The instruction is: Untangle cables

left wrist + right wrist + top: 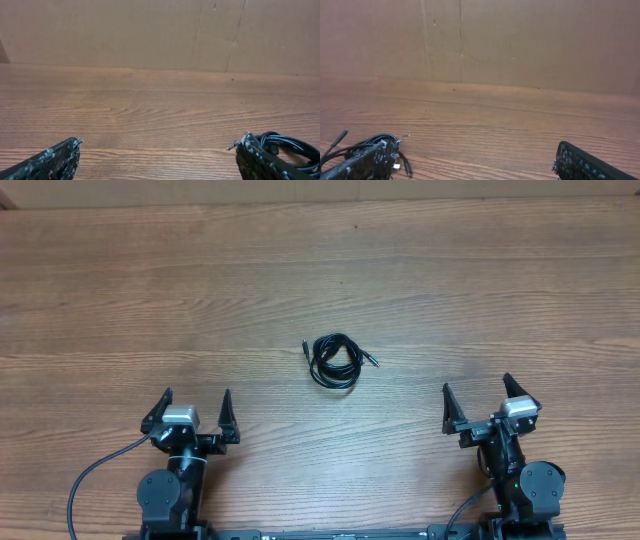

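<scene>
Cables (335, 361): one small tangled coil on the wooden table (300, 260), mid-table, nothing touching it.

Left gripper (195, 402): jaws spread wide, nothing between them. It sits by the table's near edge, well apart from the coil. Left wrist view: both fingers (55, 160) low in the corners, black with white speckling on the surface. Bare wood grain between them. Coil pokes out just behind the finger at lower right of that view.

Right gripper (477, 388): also wide apart, empty, near edge on the other side, well apart from the coil. Right wrist view: coil shows behind the finger at lower left, with one plug end (342, 134) sticking out toward the frame edge.

Overhead: coil lies between the two grippers and further out from the arm bases, roughly centred. Loops overlap; can't tell how many cords or where they cross. One plug (305, 345) sticks out at upper left of the coil, another (372, 362) at its right side.

Thick black arm wire (90, 475) loops off the left arm base. Brown panel wall (150, 30) stands behind the table's far edge.
</scene>
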